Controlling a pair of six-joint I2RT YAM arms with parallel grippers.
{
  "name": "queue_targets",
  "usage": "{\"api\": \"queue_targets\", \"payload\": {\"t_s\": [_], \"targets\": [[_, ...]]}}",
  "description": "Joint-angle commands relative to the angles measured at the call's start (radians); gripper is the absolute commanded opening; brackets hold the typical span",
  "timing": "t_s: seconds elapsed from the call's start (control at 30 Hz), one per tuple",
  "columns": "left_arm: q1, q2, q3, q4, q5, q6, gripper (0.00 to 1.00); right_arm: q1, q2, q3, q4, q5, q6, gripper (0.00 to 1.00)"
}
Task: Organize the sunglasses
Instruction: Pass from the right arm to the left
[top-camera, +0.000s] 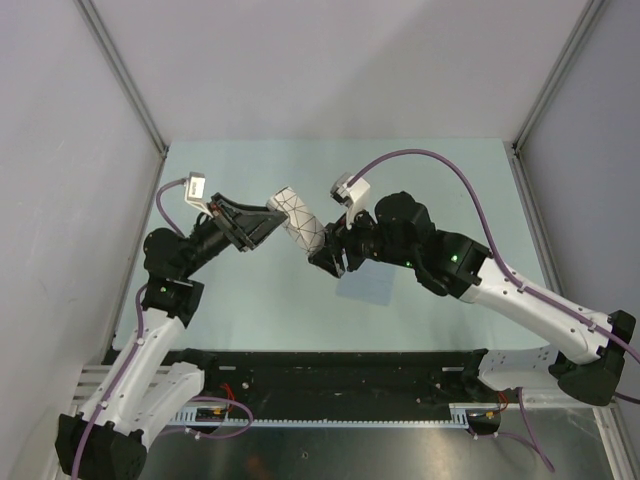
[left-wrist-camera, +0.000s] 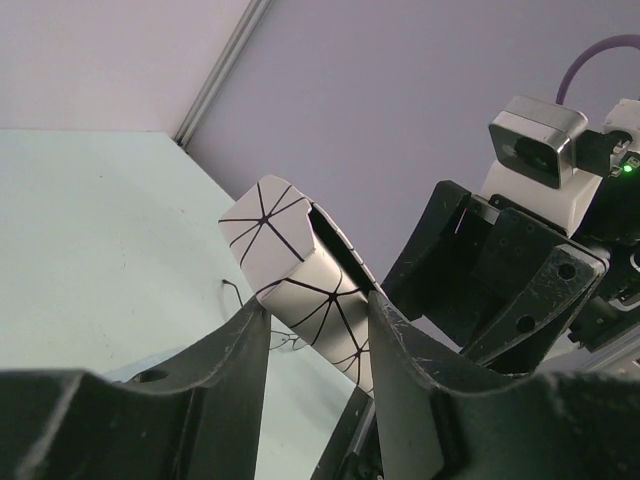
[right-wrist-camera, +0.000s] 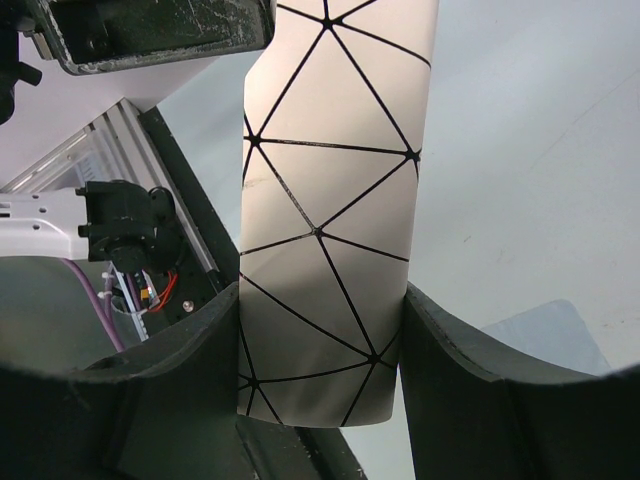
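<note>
sunglasses case (top-camera: 300, 222): we see a white case with thin black lines crossing in triangles. it is held up off the counter (top-camera: 260, 310), near the middle of the top view, its long axis running from 10 o'clock to 4 o'clock.

right gripper (top-camera: 330, 255): it reaches in from 3 o'clock and takes the case at its 4 o'clock end. in the right wrist view its jaws press the two long sides of the case (right-wrist-camera: 330, 220), clamped on it with no gap showing.

left gripper (top-camera: 262, 225): it sits at 9 o'clock of the case, right at the other end. in the left wrist view its jaws stand about a case-width apart, one on each side of the lower part of the case (left-wrist-camera: 320, 300). we cannot tell whether they grip it or only flank it.

pale blue sheet (top-camera: 368, 288): it lies flat on the counter at 5 o'clock of the case, below the right gripper and partly under its shadow. we also see a corner of it in the right wrist view (right-wrist-camera: 545, 335).
</note>
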Motion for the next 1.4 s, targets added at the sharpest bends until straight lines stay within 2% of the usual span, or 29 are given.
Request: {"api": "queue_targets", "payload": {"t_s": [0.0,0.43,0.7,0.8,0.93,1.0,1.27,1.3,1.37], "targets": [[-0.006,0.0,0.031,0.034,0.01,0.033,0.39,0.002,-0.042,0.006,0.065,-0.051,-0.014,0.22],[-0.006,0.063,-0.025,0.034,0.009,0.077,0.36,0.002,-0.119,0.006,0.072,-0.158,0.0,0.2],[-0.006,0.087,-0.014,0.034,0.017,0.097,0.36,0.002,-0.111,0.006,0.067,-0.198,0.012,0.23],[-0.009,0.095,0.0,0.035,0.048,0.09,0.43,0.003,-0.105,0.006,0.072,-0.217,0.023,0.25],[-0.041,0.097,-0.006,0.043,0.055,0.079,0.66,0.008,-0.074,0.006,0.09,-0.223,0.035,0.25],[-0.061,0.098,-0.015,0.046,0.063,0.08,0.69,0.011,-0.064,0.006,0.108,-0.24,0.043,0.25],[-0.063,0.092,-0.017,0.084,0.193,0.11,0.72,0.023,-0.07,0.006,0.121,-0.329,0.021,0.25],[-0.063,0.089,-0.015,0.091,0.203,0.113,0.71,0.026,-0.073,0.006,0.116,-0.338,0.014,0.25],[-0.063,0.077,-0.011,0.097,0.204,0.111,0.62,0.031,-0.076,0.006,0.108,-0.338,0.003,0.27]]}}
